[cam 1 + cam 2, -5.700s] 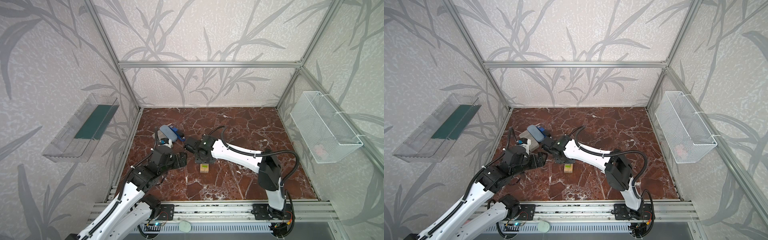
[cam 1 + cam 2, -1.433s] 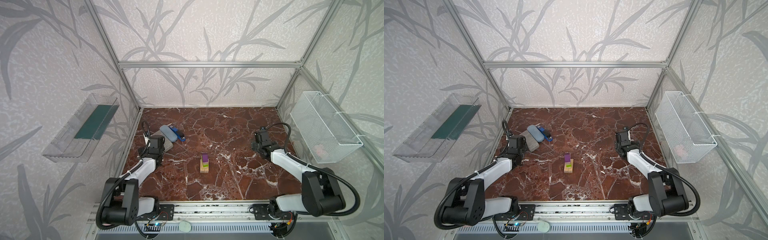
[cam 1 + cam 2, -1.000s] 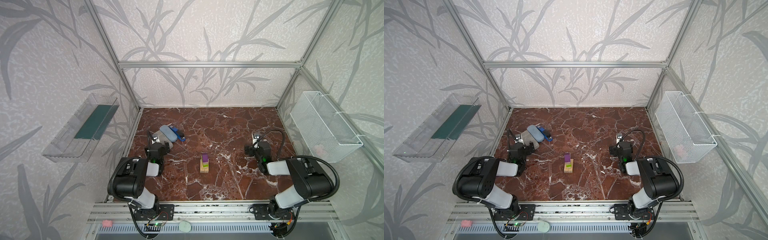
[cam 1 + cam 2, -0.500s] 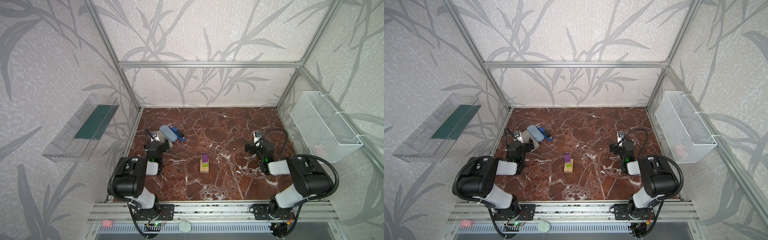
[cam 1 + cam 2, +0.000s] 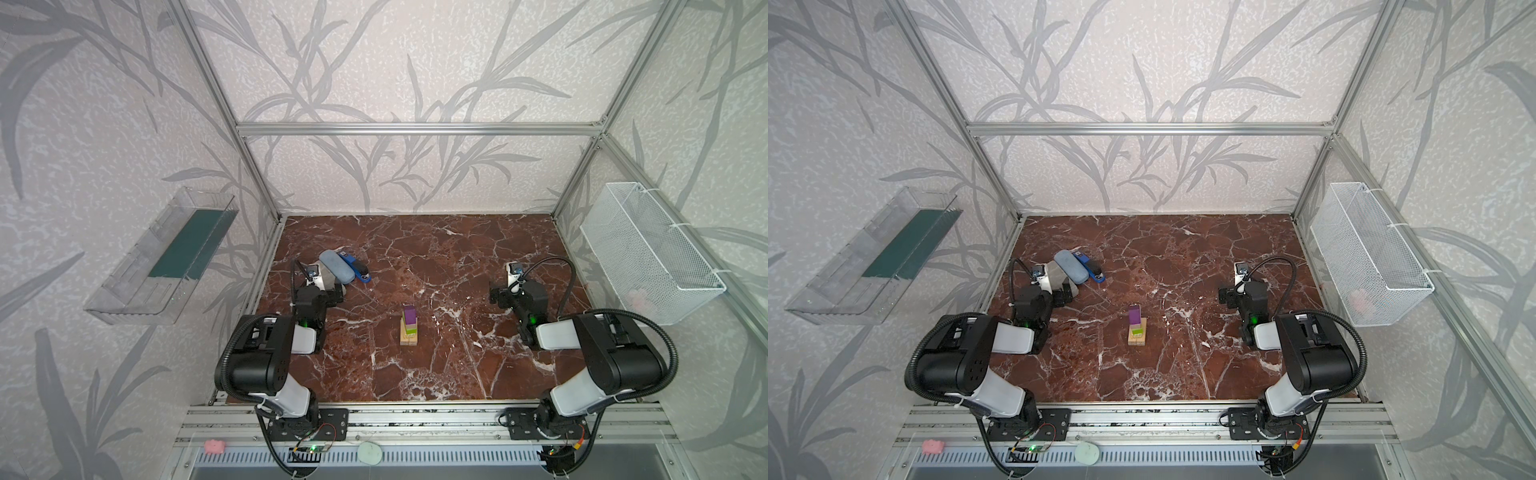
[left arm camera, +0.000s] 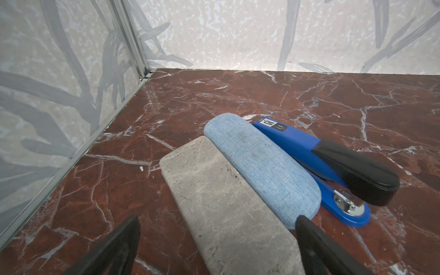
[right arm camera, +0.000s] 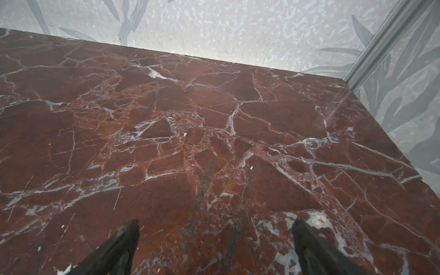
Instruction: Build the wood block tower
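So the tower is standing near the middle of the desk, a bit toward the front rail and well apart from both arms. It's a narrow little stack. There are pale wood bricks with squared edges at the base, a lime-green brick above them and a stubby purple block on top. In both top views it looks upright, though I can't count the wood layers from this height. The desk is glossy red-brown marble with white veins running all over it. The left tool has its black fingers spread wide and isn't holding anything. In the left wrist view, the near end of a grey stone slab shows between them. The slab is matte with rounded corners and faint cracks, and I can't tell whether a finger touches it. Lying alongside the slab is a light blue oblong case with a woven fabric look. Just beside that is a shiny blue plastic stapler with a black top arm. The right tool is spread wide too, over bare marble with nothing between its fingers.
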Controlling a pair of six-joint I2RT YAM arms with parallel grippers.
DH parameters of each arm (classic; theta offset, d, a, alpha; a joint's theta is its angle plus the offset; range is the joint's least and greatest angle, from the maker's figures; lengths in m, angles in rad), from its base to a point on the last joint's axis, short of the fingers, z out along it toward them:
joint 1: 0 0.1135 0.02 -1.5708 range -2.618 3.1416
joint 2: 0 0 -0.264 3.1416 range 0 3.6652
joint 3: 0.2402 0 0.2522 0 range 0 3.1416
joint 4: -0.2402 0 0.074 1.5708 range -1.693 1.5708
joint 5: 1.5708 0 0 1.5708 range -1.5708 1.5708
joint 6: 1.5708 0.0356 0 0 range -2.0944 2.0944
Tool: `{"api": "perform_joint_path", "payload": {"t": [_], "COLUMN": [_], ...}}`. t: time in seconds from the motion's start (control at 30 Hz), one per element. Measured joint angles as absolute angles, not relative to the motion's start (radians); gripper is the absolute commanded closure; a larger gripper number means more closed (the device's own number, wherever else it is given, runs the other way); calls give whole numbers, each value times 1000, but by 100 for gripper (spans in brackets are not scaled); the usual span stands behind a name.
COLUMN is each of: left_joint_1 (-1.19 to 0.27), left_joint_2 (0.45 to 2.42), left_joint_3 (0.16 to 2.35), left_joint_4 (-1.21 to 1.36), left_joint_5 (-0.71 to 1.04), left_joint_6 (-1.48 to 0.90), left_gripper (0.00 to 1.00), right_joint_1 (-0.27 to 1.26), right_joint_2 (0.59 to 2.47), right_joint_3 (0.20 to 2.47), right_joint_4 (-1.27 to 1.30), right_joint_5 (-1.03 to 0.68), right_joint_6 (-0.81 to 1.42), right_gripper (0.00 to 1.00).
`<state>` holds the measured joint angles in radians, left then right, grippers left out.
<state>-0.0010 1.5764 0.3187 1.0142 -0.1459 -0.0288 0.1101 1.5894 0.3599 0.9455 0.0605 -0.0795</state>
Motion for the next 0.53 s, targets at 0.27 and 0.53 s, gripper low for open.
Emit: {"api": "perform_joint_path", "payload": {"t": [0.27,0.53], "left_joint_1": [-1,9], "left_joint_2": [1576,1576], "left_joint_3": [335,367], "left_joint_4": [984,941], "left_joint_5": [-154,-159], "left_joint_6": [-27,-37], "left_gripper": [1,1], "right_joint_1": [110,110], "right_joint_2": [1589,1589], "right_joint_3": [360,360], "right_joint_4": [946,946], "right_joint_5": [59,59], "right_joint_6": [-80,-80], "right_gripper": [1,1]}}
